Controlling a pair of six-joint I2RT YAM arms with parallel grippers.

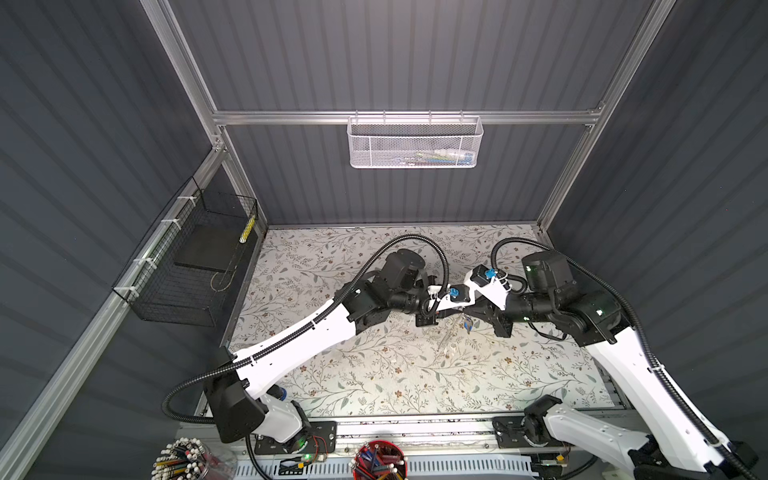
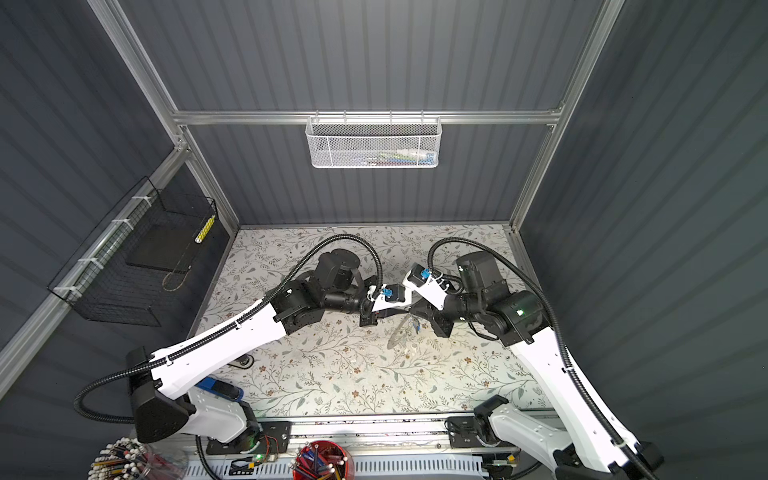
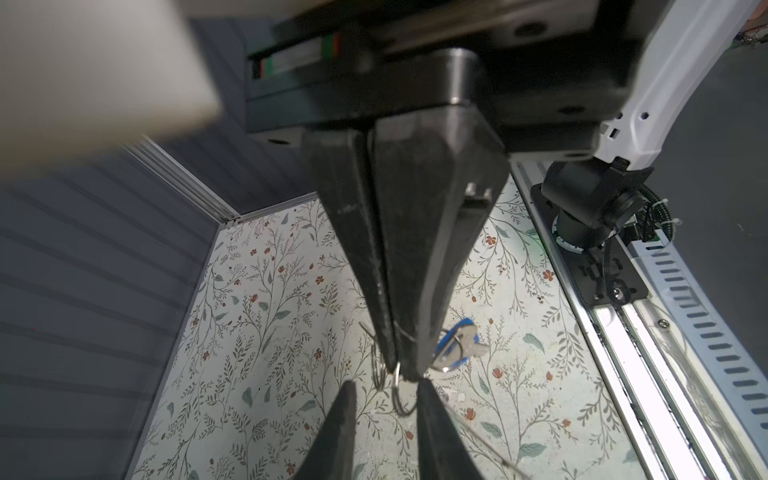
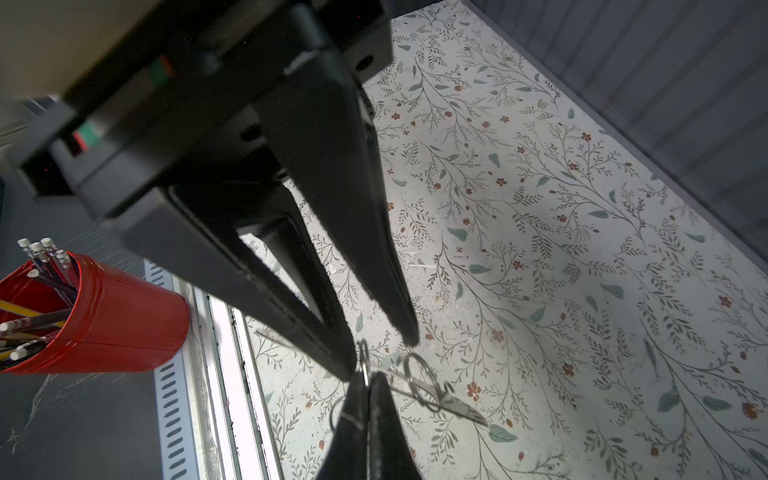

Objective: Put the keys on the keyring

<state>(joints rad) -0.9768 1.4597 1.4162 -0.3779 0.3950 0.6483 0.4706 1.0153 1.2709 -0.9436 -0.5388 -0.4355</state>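
Both grippers meet tip to tip above the middle of the flowered table. My right gripper is shut on thin metal ring wire. In both top views a large grey keyring hangs edge-on just below that grip. A silvery key with a bright blue tag dangles beside the right gripper's tips. My left gripper stands open, its fingers either side of a small wire ring and not pressing on it. A silvery key blade hangs from a small ring; its tag is bright blue.
A red cup of pencils and a clear jar of pencils stand past the front rail. A blue-and-black stapler lies by the left arm's base. A black wire basket and a white mesh basket hang on the walls.
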